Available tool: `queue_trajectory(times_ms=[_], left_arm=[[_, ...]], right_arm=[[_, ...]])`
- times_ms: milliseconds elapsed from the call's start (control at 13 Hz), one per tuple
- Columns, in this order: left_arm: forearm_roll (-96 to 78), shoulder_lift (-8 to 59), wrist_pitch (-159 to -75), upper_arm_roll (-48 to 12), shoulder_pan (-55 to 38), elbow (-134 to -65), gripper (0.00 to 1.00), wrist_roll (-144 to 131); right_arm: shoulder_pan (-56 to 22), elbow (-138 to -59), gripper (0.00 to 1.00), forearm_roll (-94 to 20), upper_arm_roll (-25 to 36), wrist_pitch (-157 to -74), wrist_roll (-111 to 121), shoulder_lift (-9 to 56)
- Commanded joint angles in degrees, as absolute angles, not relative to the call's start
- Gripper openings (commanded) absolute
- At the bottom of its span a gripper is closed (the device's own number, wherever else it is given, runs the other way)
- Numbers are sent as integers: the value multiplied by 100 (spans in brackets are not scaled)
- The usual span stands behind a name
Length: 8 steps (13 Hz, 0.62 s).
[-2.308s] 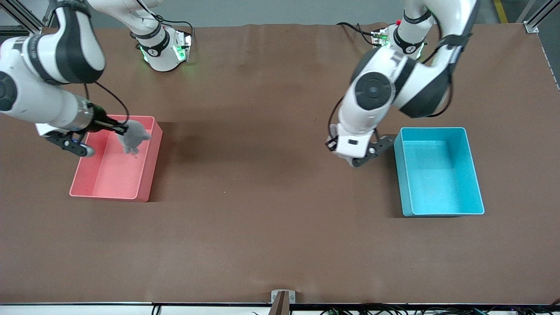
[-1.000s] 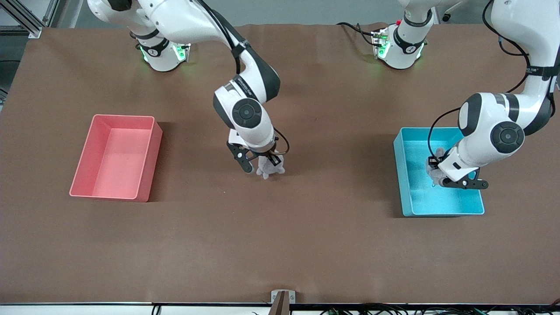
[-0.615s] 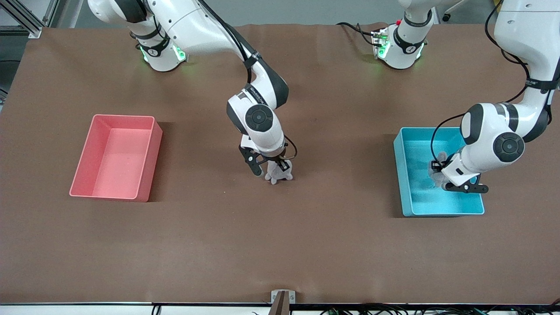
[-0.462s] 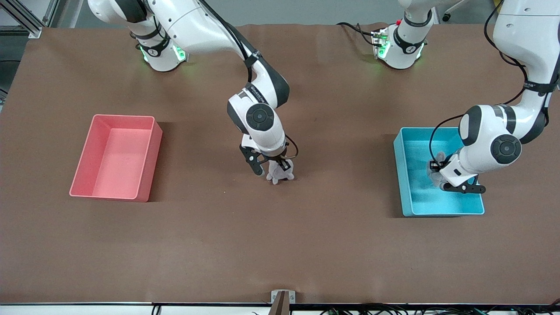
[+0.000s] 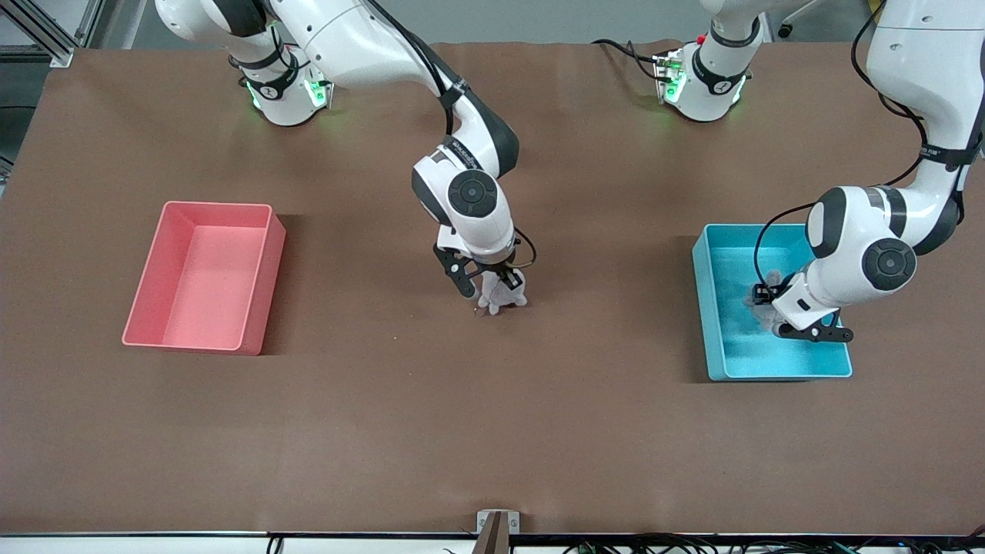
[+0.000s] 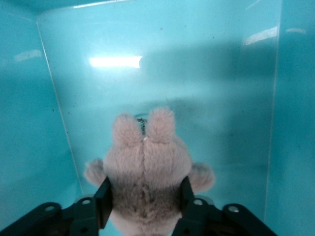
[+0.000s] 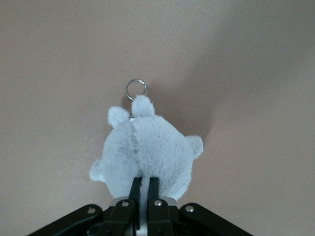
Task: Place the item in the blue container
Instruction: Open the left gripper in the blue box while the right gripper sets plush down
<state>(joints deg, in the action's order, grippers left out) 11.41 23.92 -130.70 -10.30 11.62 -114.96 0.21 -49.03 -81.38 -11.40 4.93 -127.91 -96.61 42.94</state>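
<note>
The blue container (image 5: 772,366) sits on the brown tabletop (image 5: 492,431) toward the left arm's end. The left pincer (image 5: 777,317) is inside the blue container, low over its floor, its fingers (image 6: 104,202) opening to let go of a grey plush toy (image 6: 146,167). The right pincer (image 5: 491,286) is over bare tabletop, well apart from the blue container, pinched shut on a second grey plush toy (image 7: 145,153) with a metal key ring (image 7: 136,89). A pink bin (image 5: 262,269) stands toward the right arm's end.
</note>
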Motion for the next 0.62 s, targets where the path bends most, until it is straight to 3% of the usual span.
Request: queue_trajectory(times_ms=[0,77,154,231,308,538], left_arm=[[1248,2101,-13025,-1072,1143,-11514,100,-26],[1248,1996,-13008,-1090,1108,-11514,100,-26],[1239,1917,-12903,-1194,1107,-11505,100,-35],[1239,1838,-12754,-1308,1116,-11470,100,-44],[1239,1785,-12596,-1344,1108,-11418,100,-44],[1239,1591,-12104,-1695,1116,-11259,100,-44]], right_arm=[[-4966,-8130,1,-1125,571,-12735,-9809,4254],[-4966,-8130,3,-1108,571,-12744,-9800,4263],[-4948,-8130,28,-1055,571,-12744,-9774,4263],[-4905,-8130,93,-994,571,-12735,-9765,4263],[-4896,-8130,100,-906,580,-12735,-9739,4245],[-4703,-8121,100,-695,589,-12622,-9424,4201]])
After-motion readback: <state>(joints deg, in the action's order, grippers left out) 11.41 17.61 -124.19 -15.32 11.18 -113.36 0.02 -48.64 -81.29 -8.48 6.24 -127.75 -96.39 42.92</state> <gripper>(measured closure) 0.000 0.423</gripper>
